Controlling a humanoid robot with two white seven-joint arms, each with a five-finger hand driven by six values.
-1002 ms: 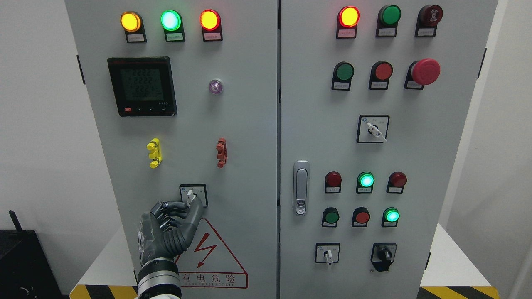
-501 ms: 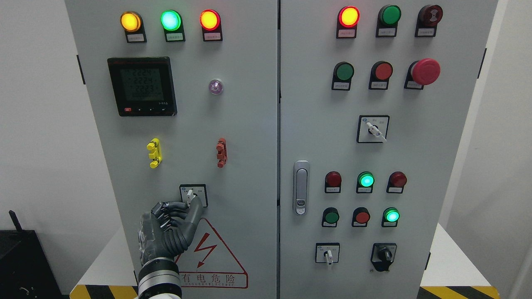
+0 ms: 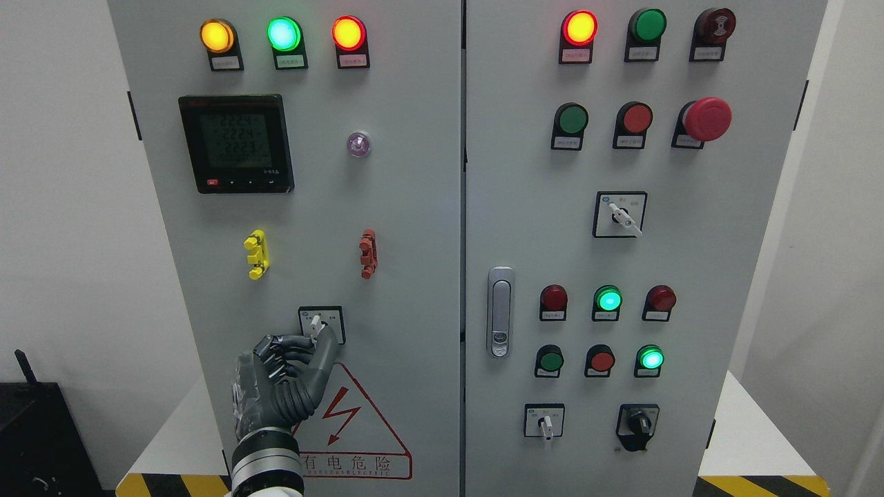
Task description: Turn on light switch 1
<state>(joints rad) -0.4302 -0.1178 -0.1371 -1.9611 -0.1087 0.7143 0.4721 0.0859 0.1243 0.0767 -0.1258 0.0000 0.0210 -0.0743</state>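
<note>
A small rotary switch [image 3: 321, 323] with a white handle sits in a black-framed plate low on the left cabinet door [image 3: 414, 207]. Its handle points up, leaning slightly left. My left hand [image 3: 316, 339] comes up from the bottom edge. Its thumb [image 3: 327, 345] is on the right of the handle's lower end and its curled fingers [image 3: 293, 343] are on the left, pinching it. The handle's base is hidden by the hand. My right arm is out of view.
A red warning triangle [image 3: 349, 414] is just below the switch. Yellow [image 3: 256, 254] and red [image 3: 368, 254] terminals are above it, and a meter [image 3: 236, 143] higher up. The right door carries a handle [image 3: 500, 312], buttons, lamps and three more rotary switches.
My left hand has shifted very slightly on the switch handle. The handle's angle looks the same. The meter digits changed.
</note>
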